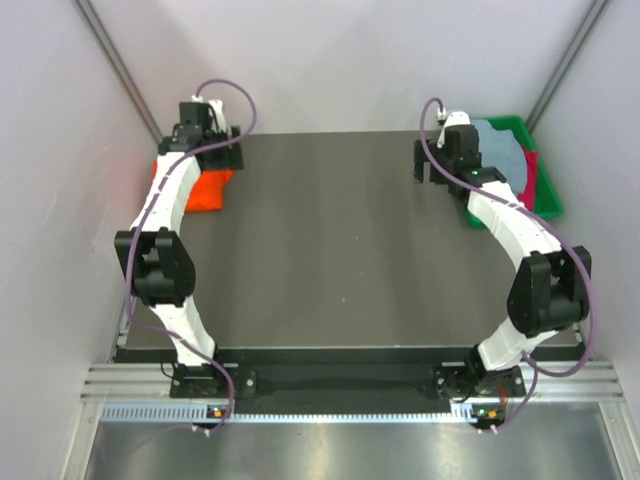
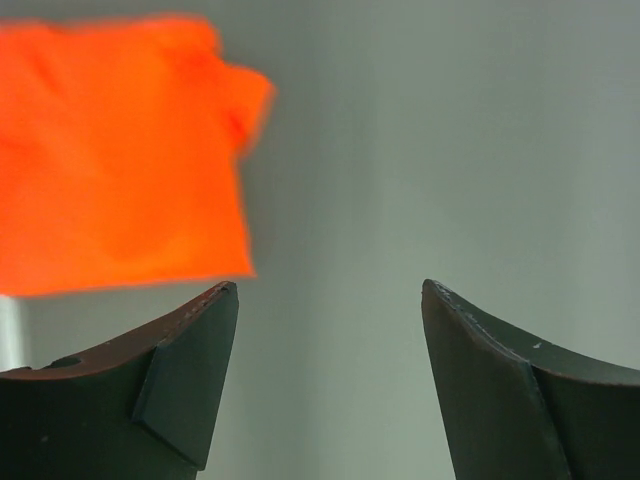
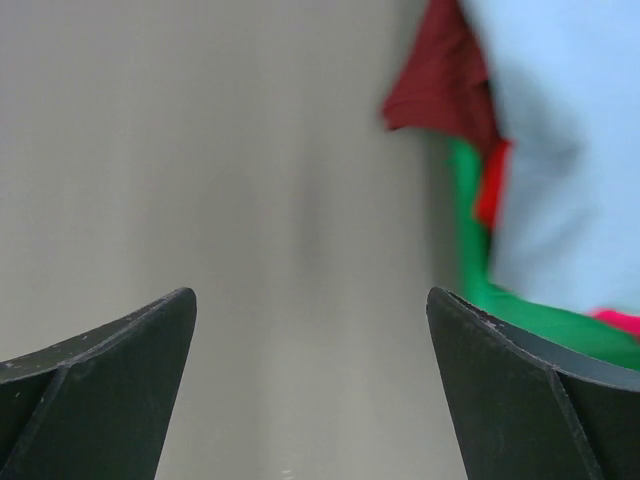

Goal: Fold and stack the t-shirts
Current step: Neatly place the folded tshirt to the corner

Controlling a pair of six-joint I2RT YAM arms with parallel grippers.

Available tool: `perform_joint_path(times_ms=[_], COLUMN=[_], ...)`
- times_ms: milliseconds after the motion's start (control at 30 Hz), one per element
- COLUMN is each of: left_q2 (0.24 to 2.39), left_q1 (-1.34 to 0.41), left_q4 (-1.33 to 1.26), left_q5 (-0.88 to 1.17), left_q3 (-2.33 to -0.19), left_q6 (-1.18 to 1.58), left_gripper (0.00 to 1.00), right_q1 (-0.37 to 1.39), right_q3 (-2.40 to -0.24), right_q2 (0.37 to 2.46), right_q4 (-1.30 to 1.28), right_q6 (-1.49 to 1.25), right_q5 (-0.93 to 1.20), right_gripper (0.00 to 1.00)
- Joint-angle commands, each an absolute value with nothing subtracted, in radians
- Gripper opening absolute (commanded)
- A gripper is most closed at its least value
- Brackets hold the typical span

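A bright orange t-shirt (image 1: 208,190) lies folded at the table's far left edge; in the left wrist view the orange t-shirt (image 2: 120,150) lies up and left of the fingers. My left gripper (image 1: 208,150) (image 2: 330,290) hovers over it, open and empty. A pale grey-blue t-shirt (image 1: 500,148) (image 3: 565,140) lies on a crimson t-shirt (image 1: 528,172) (image 3: 440,85) in a green tray (image 1: 548,195) (image 3: 468,250) at the far right. My right gripper (image 1: 438,165) (image 3: 310,295) is open and empty, just left of the tray.
The dark table mat (image 1: 330,250) spans the space between the arms. Pale walls close in the left, back and right. A metal rail runs along the near edge by the arm bases.
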State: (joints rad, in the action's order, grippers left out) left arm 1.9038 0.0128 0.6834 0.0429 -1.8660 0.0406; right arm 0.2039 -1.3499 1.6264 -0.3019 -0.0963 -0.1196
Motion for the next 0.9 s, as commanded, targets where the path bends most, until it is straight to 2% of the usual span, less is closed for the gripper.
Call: perform_joint_path(times_ms=[0, 300, 333, 400, 700, 867], left_q2=[1.812, 1.703, 1.695, 1.668, 1.519, 1.425], left_q1=[-0.037, -0.189, -0.202, -0.207, -0.203, -0.141], left_q4=[0.624, 0.606, 0.61, 0.595, 0.586, 0.586], left_q5=[0.069, 0.041, 0.052, 0.08, 0.095, 0.095], left_q3=[-1.717, -1.556, -1.546, -1.526, -1.364, -1.249], left_q6=[0.12, 0.02, 0.009, -0.017, -0.017, -0.017], left_gripper=[0.8, 0.82, 0.84, 0.99, 0.99, 0.99], right_q1=[0.268, 0.33, 0.33, 0.33, 0.327, 0.313], right_q3=[-1.365, -1.183, -1.157, -1.131, -1.034, -1.003], right_q2=[1.546, 1.329, 1.298, 1.272, 1.195, 1.184], right_q4=[-0.277, -0.304, -0.304, -0.301, -0.307, -0.305], right_q6=[0.023, 0.029, 0.032, 0.044, 0.028, 0.005], right_q5=[-0.391, -0.371, -0.373, -0.377, -0.357, -0.289], right_gripper=[1.0, 1.0, 1.0, 1.0, 1.0, 1.0])
